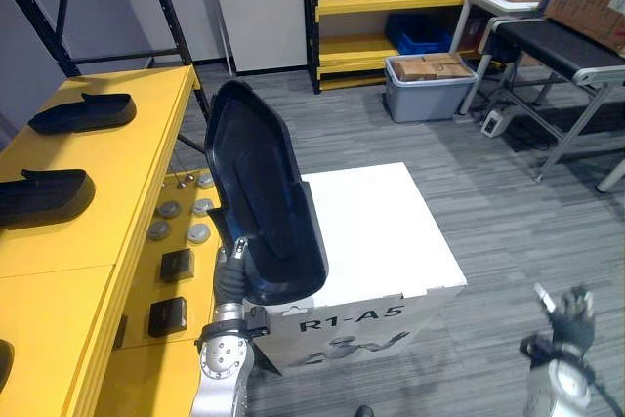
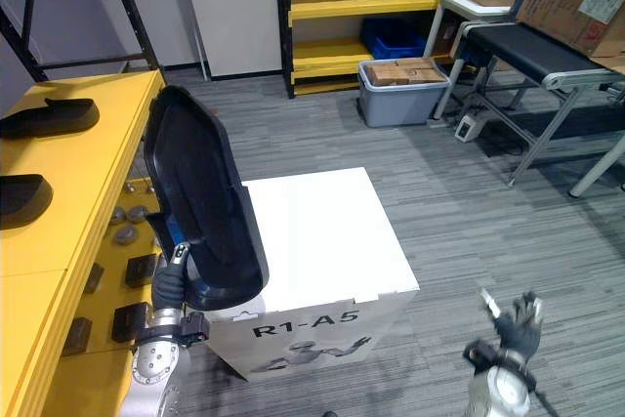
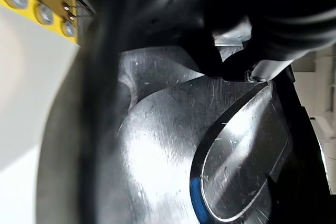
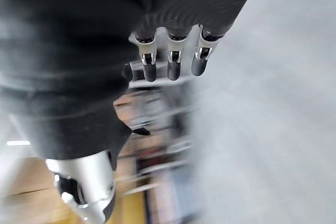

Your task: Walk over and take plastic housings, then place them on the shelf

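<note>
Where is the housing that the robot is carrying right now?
The black housing is held upright in the left hand, at the lower left of the head views, between the yellow shelf and the white box.

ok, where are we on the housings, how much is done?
Done: a far housing and a near housing already lie on the yellow shelf. In hand: the left hand grips a black plastic housing, held upright over the white box. The right hand is open, holding nothing. Left: set the held one on the shelf.
</note>
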You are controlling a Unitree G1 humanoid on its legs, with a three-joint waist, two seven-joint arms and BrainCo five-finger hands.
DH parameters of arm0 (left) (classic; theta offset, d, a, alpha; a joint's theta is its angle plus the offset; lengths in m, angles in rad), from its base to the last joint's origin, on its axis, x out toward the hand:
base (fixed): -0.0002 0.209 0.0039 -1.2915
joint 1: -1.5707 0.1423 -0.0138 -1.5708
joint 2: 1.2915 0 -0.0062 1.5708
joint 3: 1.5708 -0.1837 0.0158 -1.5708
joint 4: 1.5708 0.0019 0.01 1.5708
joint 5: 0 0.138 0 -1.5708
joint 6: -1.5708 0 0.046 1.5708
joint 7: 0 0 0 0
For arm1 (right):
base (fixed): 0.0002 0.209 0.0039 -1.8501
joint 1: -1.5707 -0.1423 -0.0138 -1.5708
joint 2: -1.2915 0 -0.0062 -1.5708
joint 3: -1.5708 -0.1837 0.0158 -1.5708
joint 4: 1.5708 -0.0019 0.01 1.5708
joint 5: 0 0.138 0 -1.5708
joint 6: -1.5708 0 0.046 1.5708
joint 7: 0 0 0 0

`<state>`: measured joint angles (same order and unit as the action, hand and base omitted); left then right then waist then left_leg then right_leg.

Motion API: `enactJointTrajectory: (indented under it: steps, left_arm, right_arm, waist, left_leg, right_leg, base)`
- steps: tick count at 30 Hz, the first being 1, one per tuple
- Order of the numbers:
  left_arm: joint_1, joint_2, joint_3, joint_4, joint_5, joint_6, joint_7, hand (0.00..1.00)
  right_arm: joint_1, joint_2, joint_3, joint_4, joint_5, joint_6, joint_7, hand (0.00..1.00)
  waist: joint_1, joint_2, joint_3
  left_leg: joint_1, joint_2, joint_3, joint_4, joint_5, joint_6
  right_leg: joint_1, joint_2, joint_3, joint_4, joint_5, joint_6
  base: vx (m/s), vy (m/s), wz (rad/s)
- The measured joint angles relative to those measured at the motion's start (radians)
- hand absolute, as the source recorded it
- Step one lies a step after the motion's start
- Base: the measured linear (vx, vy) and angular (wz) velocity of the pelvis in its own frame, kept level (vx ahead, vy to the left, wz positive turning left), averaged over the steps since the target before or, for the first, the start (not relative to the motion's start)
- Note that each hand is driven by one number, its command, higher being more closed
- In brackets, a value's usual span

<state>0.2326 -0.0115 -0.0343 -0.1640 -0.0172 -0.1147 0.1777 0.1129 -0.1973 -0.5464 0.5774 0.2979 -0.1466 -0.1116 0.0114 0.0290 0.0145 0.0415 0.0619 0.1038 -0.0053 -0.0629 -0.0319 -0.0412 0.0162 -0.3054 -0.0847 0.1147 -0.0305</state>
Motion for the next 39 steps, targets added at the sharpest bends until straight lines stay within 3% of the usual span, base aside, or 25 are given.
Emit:
enactJointTrajectory:
  steps: [3, 6, 11, 13, 15, 17, 18, 19, 20, 21, 25, 26, 28, 32, 33, 34, 35, 36, 37, 39]
  left_arm:
    - [0.021, 0.001, 0.002, 0.0, 0.001, 0.0, -0.029, 1.0]
    - [0.018, 0.01, 0.002, -0.001, 0.001, 0.0, -0.035, 1.0]
    - [0.019, 0.021, -0.058, 0.0, 0.001, 0.0, -0.037, 1.0]
    - [0.023, 0.01, -0.073, -0.001, 0.001, 0.001, -0.038, 1.0]
    - [0.025, -0.002, -0.083, -0.019, 0.0, 0.0, -0.043, 1.0]
    - [0.021, -0.019, -0.101, -0.035, -0.001, 0.001, -0.051, 1.0]
    - [0.02, -0.02, -0.12, -0.073, -0.002, 0.001, -0.053, 1.0]
    - [0.021, -0.026, -0.123, -0.114, -0.003, 0.0, -0.052, 1.0]
    - [0.024, -0.026, -0.119, -0.133, -0.005, 0.0, -0.05, 1.0]
    - [0.024, -0.028, -0.11, -0.165, -0.007, -0.001, -0.048, 1.0]
    - [0.037, -0.038, -0.108, -0.237, -0.011, -0.023, -0.02, 1.0]
    - [0.04, -0.038, -0.105, -0.257, -0.01, -0.03, -0.012, 1.0]
    - [0.043, -0.039, -0.098, -0.264, -0.01, -0.039, -0.005, 1.0]
    - [0.047, -0.039, -0.094, -0.268, -0.01, -0.039, 0.015, 1.0]
    - [0.046, -0.039, -0.098, -0.27, -0.008, -0.038, 0.016, 1.0]
    - [0.038, -0.037, -0.124, -0.269, 0.006, -0.037, 0.016, 1.0]
    - [0.036, -0.037, -0.13, -0.27, 0.01, -0.037, 0.017, 1.0]
    - [0.032, -0.033, -0.153, -0.273, 0.022, -0.037, 0.02, 1.0]
    - [0.022, -0.034, -0.169, -0.273, 0.025, -0.036, 0.025, 1.0]
    - [-0.006, -0.032, -0.19, -0.273, 0.04, -0.036, 0.038, 1.0]
  right_arm:
    - [0.062, 0.018, 0.001, 0.165, -0.075, 0.05, 0.031, 0.0]
    - [0.096, 0.058, 0.04, 0.22, -0.117, 0.058, 0.055, 0.0]
    - [0.117, 0.117, 0.156, 0.305, -0.17, 0.067, 0.081, 0.0]
    - [0.112, 0.126, 0.218, 0.303, -0.193, 0.068, 0.084, 0.0]
    - [0.109, 0.125, 0.265, 0.285, -0.219, 0.068, 0.082, 0.0]
    - [0.108, 0.12, 0.313, 0.256, -0.249, 0.068, 0.079, 0.0]
    - [0.101, 0.122, 0.338, 0.251, -0.27, 0.068, 0.075, 0.0]
    - [0.075, 0.127, 0.354, 0.253, -0.281, 0.068, 0.073, 0.0]
    - [0.059, 0.13, 0.357, 0.247, -0.287, 0.068, 0.071, 0.0]
    - [0.04, 0.131, 0.371, 0.225, -0.296, 0.068, 0.066, 0.0]
    - [0.05, 0.143, 0.398, 0.216, -0.299, 0.068, 0.052, 0.0]
    - [0.05, 0.156, 0.404, 0.214, -0.299, 0.068, 0.05, 0.0]
    - [0.046, 0.163, 0.41, 0.213, -0.299, 0.069, 0.045, 0.0]
    - [0.034, 0.199, 0.411, 0.192, -0.31, 0.069, 0.045, 0.0]
    - [0.032, 0.205, 0.411, 0.19, -0.322, 0.075, 0.045, 0.0]
    - [0.043, 0.206, 0.409, 0.174, -0.326, 0.083, 0.044, 0.0]
    - [0.045, 0.206, 0.409, 0.175, -0.326, 0.084, 0.044, 0.0]
    - [0.049, 0.211, 0.408, 0.18, -0.326, 0.088, 0.045, 0.0]
    - [0.046, 0.217, 0.408, 0.178, -0.326, 0.088, 0.044, 0.0]
    - [0.046, 0.228, 0.401, 0.177, -0.326, 0.088, 0.042, 0.0]
  waist:
    - [-0.001, 0.007, -0.002]
    - [-0.025, 0.009, -0.003]
    - [-0.01, -0.004, 0.005]
    - [0.011, -0.008, 0.008]
    - [0.026, -0.009, 0.013]
    - [0.026, -0.01, 0.023]
    - [0.027, -0.03, 0.027]
    - [0.04, -0.036, 0.044]
    - [0.053, -0.036, 0.049]
    - [0.058, -0.034, 0.061]
    - [0.065, -0.029, 0.062]
    - [0.07, -0.023, 0.061]
    - [0.09, -0.021, 0.064]
    - [0.117, -0.04, 0.068]
    - [0.115, -0.049, 0.071]
    - [0.099, -0.055, 0.073]
    - [0.096, -0.056, 0.073]
    - [0.078, -0.061, 0.071]
    - [0.067, -0.066, 0.07]
    - [0.062, -0.079, 0.072]
  left_leg:
    - [-0.007, 0.001, -0.026, 0.004, -0.003, 0.0]
    - [-0.007, 0.002, -0.082, -0.012, 0.012, 0.0]
    - [-0.006, -0.012, -0.209, -0.067, 0.061, 0.011]
    - [-0.022, -0.007, -0.206, -0.072, 0.068, 0.026]
    - [-0.024, -0.01, -0.183, -0.074, 0.084, 0.055]
    - [-0.071, -0.038, -0.228, -0.016, 0.118, 0.024]
    - [-0.113, -0.068, -0.221, 0.028, 0.122, 0.029]
    - [-0.141, -0.075, -0.175, 0.045, 0.09, 0.084]
    - [-0.153, -0.059, -0.11, 0.056, 0.069, 0.102]
    - [-0.173, -0.024, 0.017, 0.089, 0.046, 0.108]
    - [-0.211, 0.077, 0.293, 0.17, 0.042, 0.11]
    - [-0.232, 0.126, 0.391, 0.237, 0.041, 0.11]
    - [-0.248, 0.13, 0.406, 0.279, 0.027, 0.089]
    - [-0.253, 0.04, 0.341, 0.283, -0.008, 0.103]
    - [-0.259, 0.01, 0.314, 0.298, -0.023, 0.105]
    - [-0.257, -0.03, 0.246, 0.318, -0.041, 0.124]
    - [-0.254, -0.039, 0.236, 0.32, -0.044, 0.13]
    - [-0.249, -0.062, 0.183, 0.324, -0.061, 0.145]
    - [-0.247, -0.072, 0.131, 0.321, -0.063, 0.147]
    - [-0.231, -0.088, 0.064, 0.302, -0.056, 0.14]
  right_leg:
    - [0.0, -0.004, -0.02, 0.012, -0.01, 0.013]
    - [0.003, -0.014, -0.064, 0.049, -0.029, 0.03]
    - [-0.008, -0.054, -0.07, 0.167, -0.112, 0.026]
    - [-0.013, -0.084, -0.136, 0.231, -0.165, 0.069]
    - [-0.025, -0.123, -0.17, 0.319, -0.201, 0.086]
    - [-0.027, -0.162, -0.152, 0.398, -0.224, 0.082]
    - [-0.019, -0.196, -0.146, 0.416, -0.268, 0.075]
    - [-0.009, -0.222, -0.181, 0.419, -0.285, 0.073]
    - [-0.007, -0.231, -0.205, 0.419, -0.282, 0.072]
    - [0.02, -0.24, -0.264, 0.409, -0.28, 0.075]
    - [0.133, -0.253, -0.491, 0.339, -0.268, 0.095]
    - [0.15, -0.255, -0.549, 0.337, -0.271, 0.1]
    - [0.178, -0.264, -0.596, 0.349, -0.275, 0.117]
    - [0.228, -0.334, -0.663, 0.38, -0.279, 0.134]
    - [0.239, -0.37, -0.662, 0.429, -0.281, 0.139]
    - [0.228, -0.429, -0.572, 0.554, -0.279, 0.118]
    - [0.215, -0.439, -0.539, 0.59, -0.274, 0.104]
    - [0.159, -0.447, -0.357, 0.702, -0.293, 0.062]
    - [0.101, -0.39, -0.185, 0.745, -0.352, 0.079]
    - [0.026, -0.299, 0.001, 0.753, -0.414, 0.086]
  base:
    - [0.03, 0.012, 0.21]
    - [0.02, 0.021, 0.53]
    - [0.0, 0.047, 0.89]
    - [-0.04, -0.004, 0.91]
    - [-0.01, 0.006, 1.16]
    - [-0.02, 0.032, 1.62]
    - [-0.03, 0.068, 1.87]
    - [-0.02, 0.063, 1.66]
    - [-0.06, 0.05, 1.43]
    - [-0.04, 0.023, 1.21]
    - [0.02, 0.041, 1.74]
    - [0.11, 0.098, 1.35]
    - [0.12, 0.123, 0.93]
    - [0.1, 0.177, 0.69]
    - [0.12, 0.224, 1.15]
    - [0.12, 0.218, 1.21]
    - [0.14, 0.189, 1.41]
    - [0.15, 0.117, 1.22]
    - [0.16, 0.088, 1.27]
    - [0.15, 0.026, 1.14]
